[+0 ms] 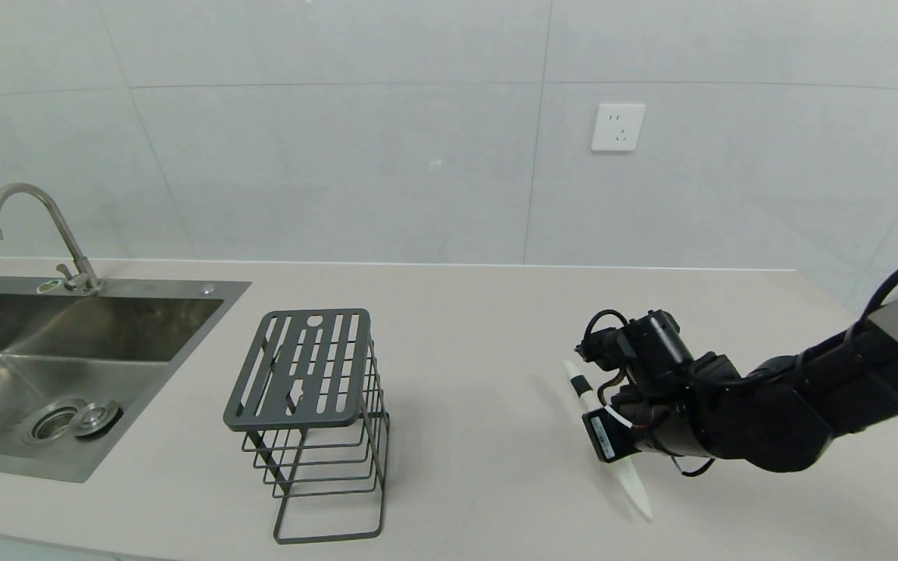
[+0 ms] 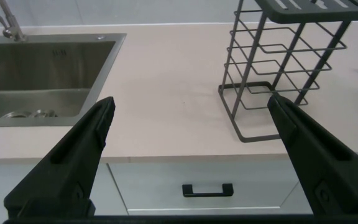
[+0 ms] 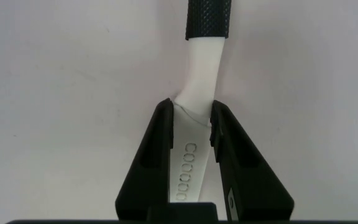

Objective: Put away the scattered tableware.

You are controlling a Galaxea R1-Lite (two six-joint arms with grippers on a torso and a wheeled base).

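Between the fingertips of the right gripper (image 3: pixel 190 115) a white utensil (image 3: pixel 204 68) is clamped, with one black finger pressed against each of its long edges. Just beyond the fingertips, a black textured band (image 3: pixel 209 18) is wrapped around the utensil. In the head view the utensil's pointed end (image 1: pixel 638 489) is seen projecting from under the gripper on the near side, while the banded end projects on the far side. The utensil is held low over the pale counter (image 1: pixel 480 327); whether it is touching the surface cannot be told.

The left gripper (image 2: pixel 191 102) is held with its fingers spread wide apart and nothing between them. It is positioned at the counter's front edge, above a drawer handle (image 2: pixel 207 190). Ahead of it and to one side, a dark wire rack (image 2: pixel 278 56) with a slotted top is stood on the counter. To the other side, a steel sink (image 2: pixel 48 74) is set into the surface. The rack is placed well apart from the right gripper, between it and the sink.
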